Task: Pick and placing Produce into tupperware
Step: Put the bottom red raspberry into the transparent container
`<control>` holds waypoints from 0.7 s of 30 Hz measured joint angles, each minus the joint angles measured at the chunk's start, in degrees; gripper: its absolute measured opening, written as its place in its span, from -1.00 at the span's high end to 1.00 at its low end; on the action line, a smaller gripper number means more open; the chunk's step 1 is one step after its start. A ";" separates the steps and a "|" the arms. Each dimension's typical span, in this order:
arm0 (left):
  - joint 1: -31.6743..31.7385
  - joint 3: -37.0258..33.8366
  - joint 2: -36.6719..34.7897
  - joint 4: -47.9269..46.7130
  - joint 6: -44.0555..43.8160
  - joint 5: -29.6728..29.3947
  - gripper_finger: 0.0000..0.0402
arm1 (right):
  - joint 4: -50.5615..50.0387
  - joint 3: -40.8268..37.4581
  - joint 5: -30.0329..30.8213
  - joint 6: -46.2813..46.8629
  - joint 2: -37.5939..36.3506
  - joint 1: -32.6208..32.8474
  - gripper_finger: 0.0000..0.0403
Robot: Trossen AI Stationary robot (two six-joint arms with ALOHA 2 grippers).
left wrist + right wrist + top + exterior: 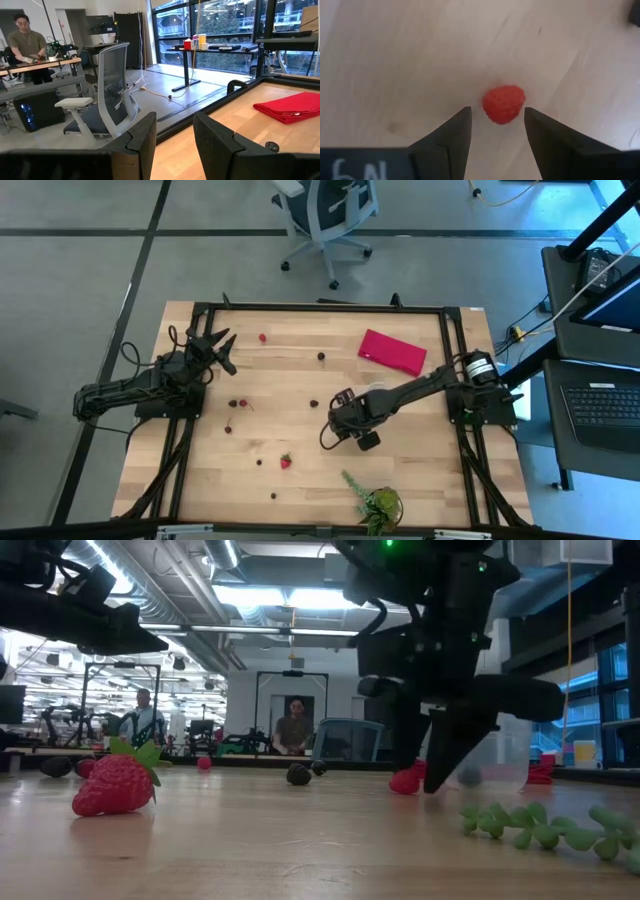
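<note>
The right gripper [494, 132] hangs nose-down over the middle of the tabletop [300, 370], and the thing that matters is the small red raspberry-like fruit [504, 104] sitting on the wood just ahead of its fingers [454, 131], lined up with the gap between them and not yet inside it. Those fingers stand parted with nothing between them, wide enough that the berry should pass in. The fruit is roundish, so I see no long axis to square up to; my guess is a short drop forward and down would put it between the pads. From table height the same red berry [406, 780] shows right beside the dark finger tip, with the clear tupperware [497, 762] close behind, so the carry should be brief. The left gripper [172, 145] waits raised at the far left corner of the tabletop, facing out toward an office chair [107, 95], its fingers slightly apart and empty; the right arm is plainly the nearer one. Around lie a strawberry [285, 462], several dark berries [232, 403] scattered well apart, a red cloth [392, 351] and a green leafy sprig [375, 502]. Nothing seems to stand between fingers and berry.
</note>
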 joint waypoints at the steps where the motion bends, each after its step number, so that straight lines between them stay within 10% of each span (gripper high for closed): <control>1: 0.00 -0.02 0.02 0.00 0.00 0.02 0.38 | 0.36 0.00 0.01 0.00 -0.01 -0.02 0.09; 21: -0.02 -0.02 0.02 0.00 0.00 0.00 0.38 | 3.54 0.00 -0.12 0.22 0.96 0.02 0.09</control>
